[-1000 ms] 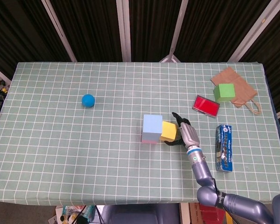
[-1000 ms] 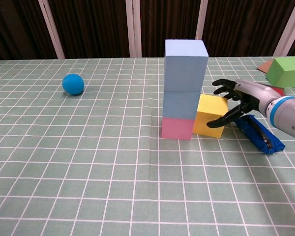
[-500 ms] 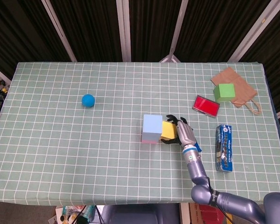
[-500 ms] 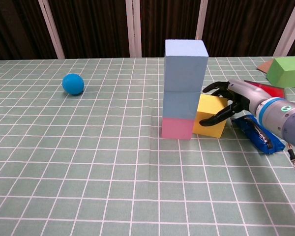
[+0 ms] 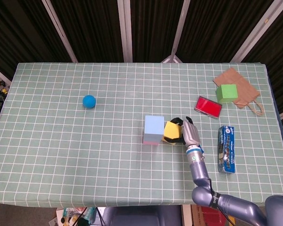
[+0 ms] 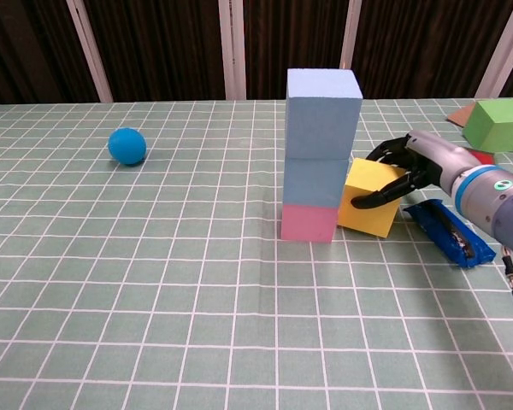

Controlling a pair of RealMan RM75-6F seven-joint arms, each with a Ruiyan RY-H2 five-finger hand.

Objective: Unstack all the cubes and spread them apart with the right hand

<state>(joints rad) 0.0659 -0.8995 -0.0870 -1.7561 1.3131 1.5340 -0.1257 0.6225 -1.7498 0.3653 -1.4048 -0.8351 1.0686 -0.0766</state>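
Right robot hand [image 6: 403,171] grasps the tilted yellow cube [image 6: 372,198], touching the 3-cube stack [image 6: 319,154] beside it.

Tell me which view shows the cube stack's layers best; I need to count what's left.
The chest view: side-on, the cube stack shows two light blue cubes over a pink one. The head view looks down on it, showing mainly the top blue face and a pink sliver.

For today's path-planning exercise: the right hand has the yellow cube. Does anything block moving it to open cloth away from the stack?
Partly. The right hand grips the tilted yellow cube. The stack stands directly on its left, and the blue packet lies close on its right. Toward the near table edge, nothing visible blocks it.
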